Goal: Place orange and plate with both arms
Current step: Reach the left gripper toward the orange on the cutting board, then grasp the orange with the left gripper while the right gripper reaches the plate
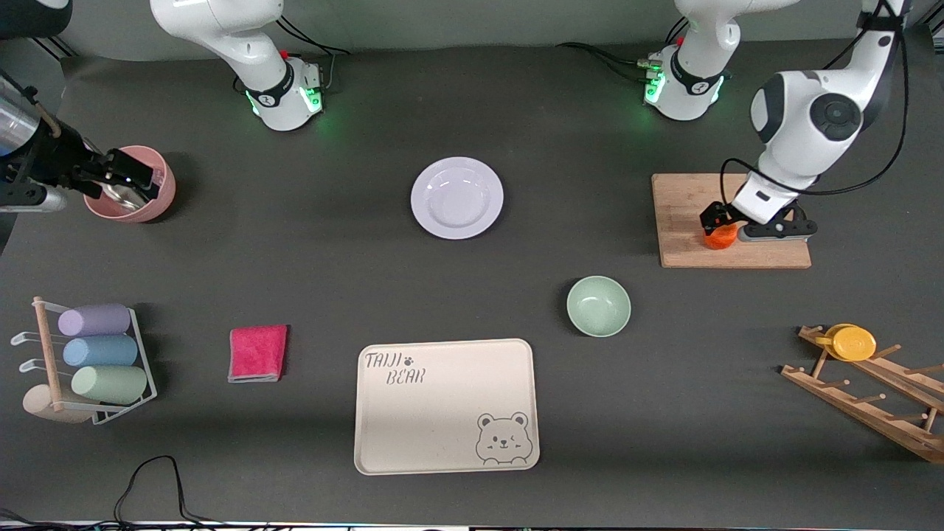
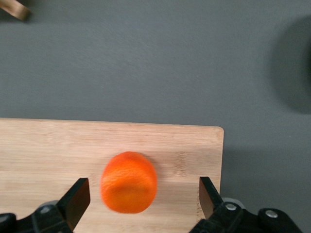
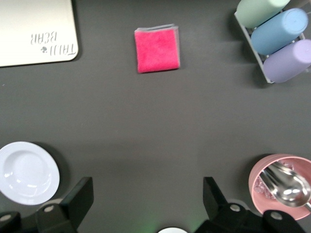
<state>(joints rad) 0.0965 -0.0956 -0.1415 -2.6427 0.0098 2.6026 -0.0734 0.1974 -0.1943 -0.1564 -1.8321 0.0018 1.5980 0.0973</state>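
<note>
orange (image 2: 129,182) sits low in the left wrist view, between the spread fingers of the left gripper (image 2: 144,196), neither touching it, on the wooden board (image 2: 58,145); in the front view the wrist partly hides it. plate (image 1: 457,198) lies at upper centre. right gripper (image 3: 148,199), fingers spread and empty, hangs at the front view's upper left edge, arm cut off.

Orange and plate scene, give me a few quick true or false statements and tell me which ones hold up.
1. The orange sits on the wooden board. True.
2. The left gripper has its fingers shut on the orange. False: the fingers stand open on either side of it.
3. The plate holds the orange. False: the plate is bare.
4. The right gripper is open, holding nothing. True.
5. The green bowl lies nearer the front camera than the plate. True.
</note>
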